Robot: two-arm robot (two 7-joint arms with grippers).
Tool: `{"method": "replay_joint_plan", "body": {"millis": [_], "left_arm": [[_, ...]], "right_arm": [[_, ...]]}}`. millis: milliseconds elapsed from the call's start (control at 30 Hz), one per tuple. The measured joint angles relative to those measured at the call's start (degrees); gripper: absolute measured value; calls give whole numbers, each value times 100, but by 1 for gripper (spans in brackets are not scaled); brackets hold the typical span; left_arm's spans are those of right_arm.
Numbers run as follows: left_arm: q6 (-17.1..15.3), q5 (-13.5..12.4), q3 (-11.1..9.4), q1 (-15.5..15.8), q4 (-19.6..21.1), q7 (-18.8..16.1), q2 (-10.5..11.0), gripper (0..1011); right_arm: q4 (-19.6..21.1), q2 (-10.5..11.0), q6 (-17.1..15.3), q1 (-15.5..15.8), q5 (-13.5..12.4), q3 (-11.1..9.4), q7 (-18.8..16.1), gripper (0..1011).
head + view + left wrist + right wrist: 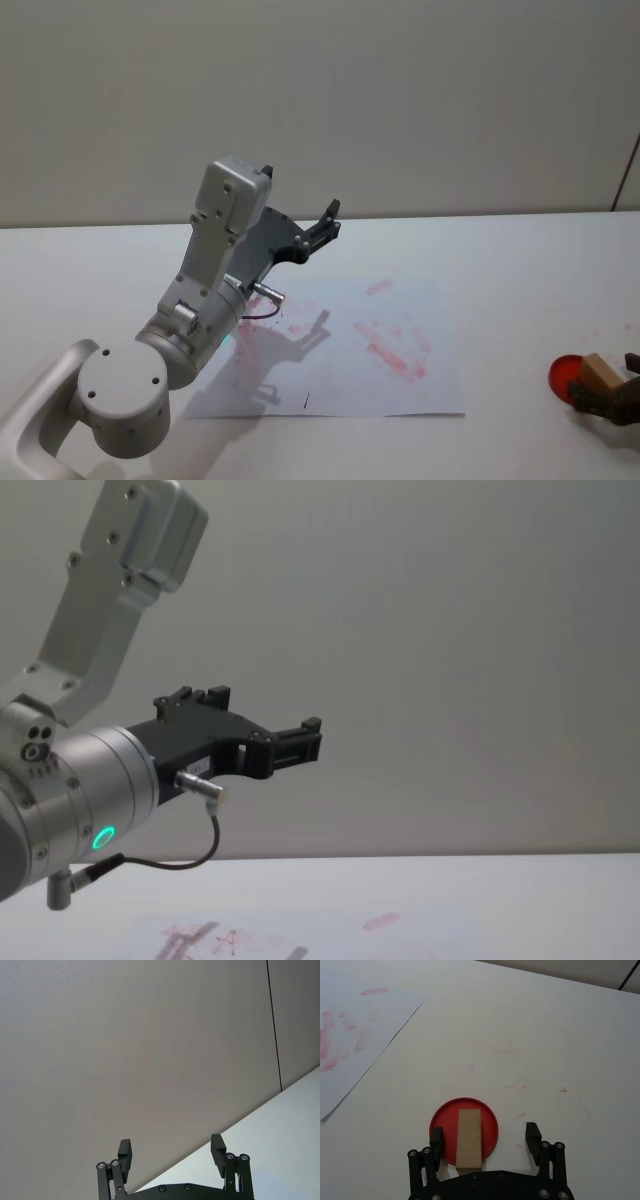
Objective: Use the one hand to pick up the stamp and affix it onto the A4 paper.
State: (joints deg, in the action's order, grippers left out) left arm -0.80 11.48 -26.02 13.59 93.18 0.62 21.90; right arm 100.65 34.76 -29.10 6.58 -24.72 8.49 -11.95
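Fingers of the right gripper stand wide apart, and they hold nothing; the stamp lies between them but nearer to one finger, not yet touched as far as I can judge. The desk is the largest thing, white and with faint red smears. On it lies the A4 paper, with red prints over its middle, at about 9 o'clock from the stamp in the head view and well apart from it. The left gripper hangs raised above the far-left part of the sheet, its fingers also wide and empty, pointing toward the wall; it seems parked. Smaller is the red ink pad, a round dish at about 4 o'clock of the head view, near the desk's right edge. The stamp rests on this pad, a light wooden block lying lengthwise toward the wrist.

For a good grasp I think the right gripper should first shift sideways so the block is centred, then come down and close on its long sides, and lift straight up so the pad does not follow.

In the head view the right gripper is cut by the frame edge. How high the fingers are above the pad I cannot tell, and the stamp's inked face is hidden underneath.
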Motion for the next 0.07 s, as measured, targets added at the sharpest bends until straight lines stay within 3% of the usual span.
{"method": "replay_joint_plan", "body": {"millis": [67], "left_arm": [[0, 0, 0, 0, 0, 0, 0, 1001]], "right_arm": [[0, 1, -1, 1, 1, 0, 0, 1001]]}}
